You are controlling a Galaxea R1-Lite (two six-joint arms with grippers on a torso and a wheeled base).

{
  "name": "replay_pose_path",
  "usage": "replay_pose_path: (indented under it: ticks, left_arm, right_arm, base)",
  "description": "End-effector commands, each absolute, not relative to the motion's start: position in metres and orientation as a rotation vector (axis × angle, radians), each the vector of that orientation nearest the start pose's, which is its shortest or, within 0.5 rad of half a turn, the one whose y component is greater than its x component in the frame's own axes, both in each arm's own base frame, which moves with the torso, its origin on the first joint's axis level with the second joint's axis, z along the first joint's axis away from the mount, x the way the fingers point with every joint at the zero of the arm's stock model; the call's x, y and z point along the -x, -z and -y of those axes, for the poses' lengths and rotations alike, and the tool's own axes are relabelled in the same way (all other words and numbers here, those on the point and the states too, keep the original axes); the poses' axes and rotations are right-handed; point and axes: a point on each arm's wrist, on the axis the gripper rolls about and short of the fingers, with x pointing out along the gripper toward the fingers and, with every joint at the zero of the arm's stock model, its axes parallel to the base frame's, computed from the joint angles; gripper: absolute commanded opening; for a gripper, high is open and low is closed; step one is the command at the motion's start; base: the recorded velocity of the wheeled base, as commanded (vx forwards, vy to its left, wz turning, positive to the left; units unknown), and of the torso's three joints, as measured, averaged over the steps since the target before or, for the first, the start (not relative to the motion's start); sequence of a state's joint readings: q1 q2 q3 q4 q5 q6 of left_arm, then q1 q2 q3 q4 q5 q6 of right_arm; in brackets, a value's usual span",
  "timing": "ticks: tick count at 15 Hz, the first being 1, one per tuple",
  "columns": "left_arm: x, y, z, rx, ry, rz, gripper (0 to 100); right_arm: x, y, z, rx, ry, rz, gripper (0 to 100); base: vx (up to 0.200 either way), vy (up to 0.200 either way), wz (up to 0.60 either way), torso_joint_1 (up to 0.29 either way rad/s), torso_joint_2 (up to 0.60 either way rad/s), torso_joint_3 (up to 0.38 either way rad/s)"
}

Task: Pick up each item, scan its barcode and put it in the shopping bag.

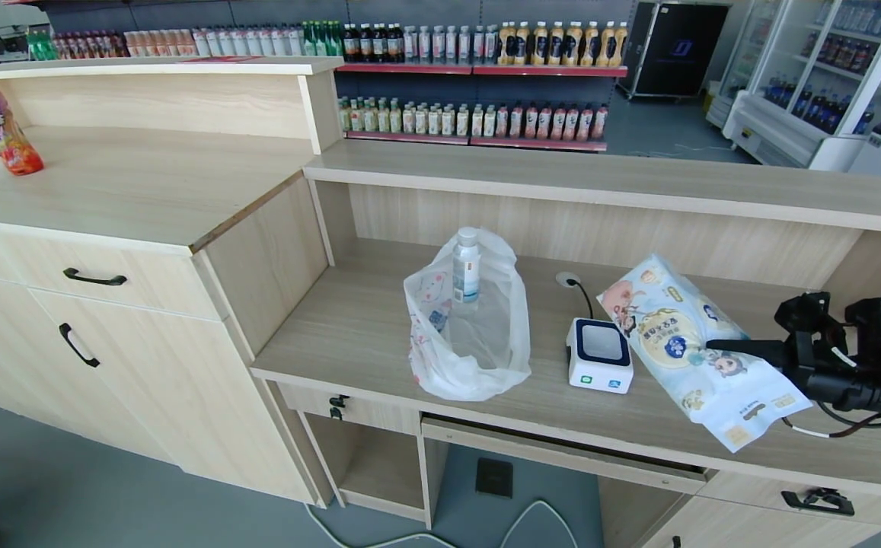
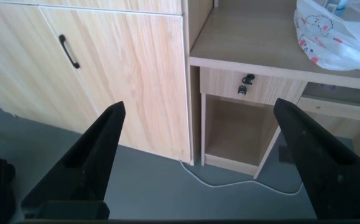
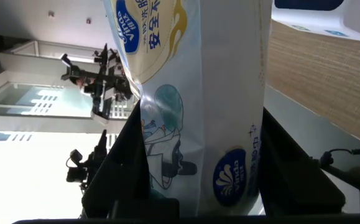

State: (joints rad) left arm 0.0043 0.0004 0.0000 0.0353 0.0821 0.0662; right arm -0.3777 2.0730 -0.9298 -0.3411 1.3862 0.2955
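Head view first: the shopping bag is sat open on the tabletop with a bottle already standing inside it, so one item looks done. Just right of the bag the scanner is parked, and right of that a soft printed pack is held up above the tabletop. The right pincer has been brought in from the right, with one finger laid across the pack. Another bottle can be seen way off on the far-left counter; whether it's part of the job can't be told.

Left wrist view: the left pincer is spread wide with nothing held, hanging high over the floor in front of the cabinet door, near and left of the bag, which is seen up on the tabletop edge.

Right wrist view: the pack is wedged between the two fingers, both sides touched, so it looks pinched rather than just straddled. A corner of the scanner is caught beyond it.

So roughly: one item is bagged and the pack is gripped and already lifted. The scan isn't done, and it still has to be dropped in the bag.
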Motion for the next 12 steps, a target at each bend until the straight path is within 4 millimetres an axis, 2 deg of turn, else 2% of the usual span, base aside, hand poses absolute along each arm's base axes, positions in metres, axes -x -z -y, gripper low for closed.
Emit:
replay_pose_path:
  ticks: [1,4,8,12]
  left_arm:
    - [0.023,-0.072,-0.002,-0.067,-0.086,-0.038,100]
    - [0.023,-0.072,-0.002,-0.067,-0.086,-0.038,100]
    - [0.023,-0.072,-0.002,-0.067,-0.086,-0.038,100]
    - [0.023,-0.072,-0.002,-0.067,-0.086,-0.038,100]
  right_arm:
    - [-0.333,-0.072,0.110,-0.907,-0.879,-0.673,0]
    - [-0.341,-0.069,0.118,-0.900,-0.871,-0.659,0]
    - [-0.343,-0.067,0.119,-0.902,-0.870,-0.662,0]
    - [-0.344,-0.067,0.106,-0.891,-0.906,-0.677,0]
  base:
    - [0.000,0.000,0.00,0.000,0.00,0.000]
    - [0.000,0.000,0.00,0.000,0.00,0.000]
    - [0.000,0.000,0.00,0.000,0.00,0.000]
    - [0.000,0.000,0.00,0.000,0.00,0.000]
